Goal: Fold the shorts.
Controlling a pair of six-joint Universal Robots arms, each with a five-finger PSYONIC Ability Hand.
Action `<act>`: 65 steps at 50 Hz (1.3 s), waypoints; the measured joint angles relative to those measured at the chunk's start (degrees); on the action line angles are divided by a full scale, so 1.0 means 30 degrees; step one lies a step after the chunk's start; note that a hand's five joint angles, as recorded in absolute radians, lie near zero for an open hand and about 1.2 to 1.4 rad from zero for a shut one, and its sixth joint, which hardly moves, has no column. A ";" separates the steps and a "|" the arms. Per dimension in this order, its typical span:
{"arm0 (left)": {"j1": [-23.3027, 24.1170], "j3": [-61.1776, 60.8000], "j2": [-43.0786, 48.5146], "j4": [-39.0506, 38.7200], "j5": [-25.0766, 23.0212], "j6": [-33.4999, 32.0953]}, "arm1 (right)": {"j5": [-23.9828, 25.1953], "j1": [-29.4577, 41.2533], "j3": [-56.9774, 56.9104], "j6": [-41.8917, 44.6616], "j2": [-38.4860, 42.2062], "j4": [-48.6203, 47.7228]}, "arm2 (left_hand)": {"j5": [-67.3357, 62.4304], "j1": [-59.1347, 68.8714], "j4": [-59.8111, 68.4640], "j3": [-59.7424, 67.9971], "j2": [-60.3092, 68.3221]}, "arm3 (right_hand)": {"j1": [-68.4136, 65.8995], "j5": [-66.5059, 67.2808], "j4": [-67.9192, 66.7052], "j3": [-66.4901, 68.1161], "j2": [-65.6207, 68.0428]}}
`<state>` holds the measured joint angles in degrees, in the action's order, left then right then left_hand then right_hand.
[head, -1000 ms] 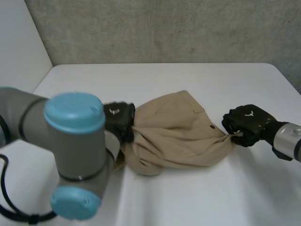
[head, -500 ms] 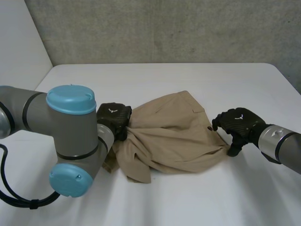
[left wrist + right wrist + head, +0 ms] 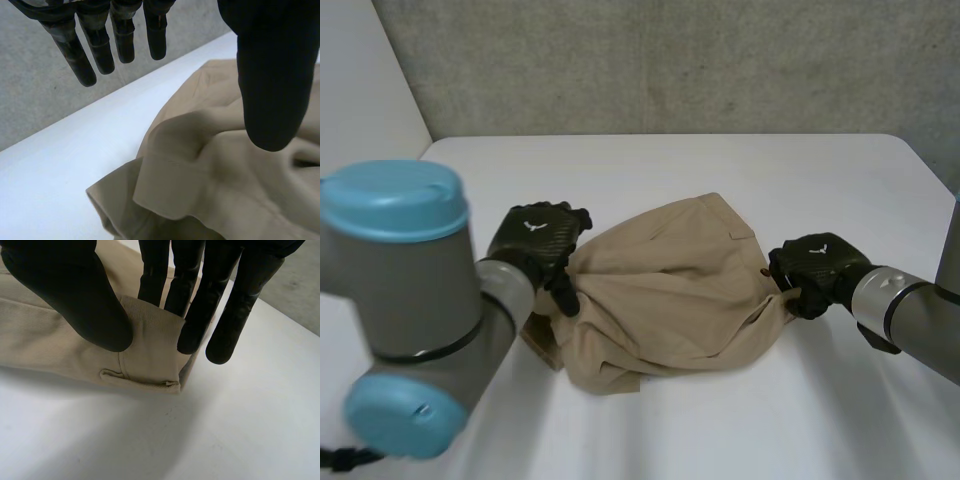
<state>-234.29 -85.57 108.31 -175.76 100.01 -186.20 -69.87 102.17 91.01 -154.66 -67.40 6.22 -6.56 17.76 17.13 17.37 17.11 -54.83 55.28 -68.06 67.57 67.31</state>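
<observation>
We see the right hand (image 3: pixel 815 272) fingers pinching the shorts (image 3: pixel 670 290) edge, the left hand (image 3: pixel 535 240) fingers straight and open at the opposite edge.

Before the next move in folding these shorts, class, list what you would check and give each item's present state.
1. Right hand pinches the edge of the shorts: ok.
2. Left hand grips the shorts: not ok, fingers straight, thumb apart, over the cloth.
3. Shorts spread flat: not ok, bunched.
4. Shorts wholly on the table: ok.
</observation>
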 measured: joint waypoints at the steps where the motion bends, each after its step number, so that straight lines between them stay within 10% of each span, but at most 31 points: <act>1: 0.0003 -0.0169 -0.0206 0.0024 -0.0001 0.0109 | -0.0099 0.0029 -0.0017 -0.0126 -0.0015 -0.0010 | -0.0009 0.0000 0.0000 0.0002 0.0002 | 0.0000 0.0000 0.0000 0.0000 0.0000; 21: 0.0110 -0.6252 -0.2788 -0.0308 -0.0181 0.6115 | -0.1815 0.0533 0.0311 -0.1444 -0.0258 -0.0802 | -0.5933 0.5593 0.5829 0.5690 0.5791 | 0.0000 0.0000 -0.0003 0.0000 0.0000; 52: -0.0272 -0.3466 0.1853 -0.2889 -0.0082 0.5681 | -0.1584 0.0541 0.1247 -0.1472 -0.0680 -0.1192 | -0.5991 0.5687 0.5817 0.5751 0.5806 | 0.0011 0.0000 -0.0003 0.0000 0.0000; 58: -0.0272 -0.2920 0.2493 -0.3070 -0.0078 0.5059 | -0.1622 0.0684 0.1074 -0.1330 -0.0643 -0.1346 | -1.5390 1.5329 1.5473 1.5300 1.5508 | 0.0011 0.0000 -0.0005 0.0000 0.0000; 65: -0.0647 -0.1859 0.2536 -0.3638 -0.0077 0.3015 | -0.1724 0.1027 0.0130 -0.1022 -0.0505 -0.1388 | -1.6308 1.5630 1.7110 1.6849 1.7096 | 0.0012 0.0000 -0.0005 0.0000 0.0000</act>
<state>-236.23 -91.15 115.92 -186.68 99.78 -177.15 -75.04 105.25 91.40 -157.73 -68.92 2.06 -55.49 64.65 68.47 67.92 68.40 -54.80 55.28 -68.08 67.57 67.31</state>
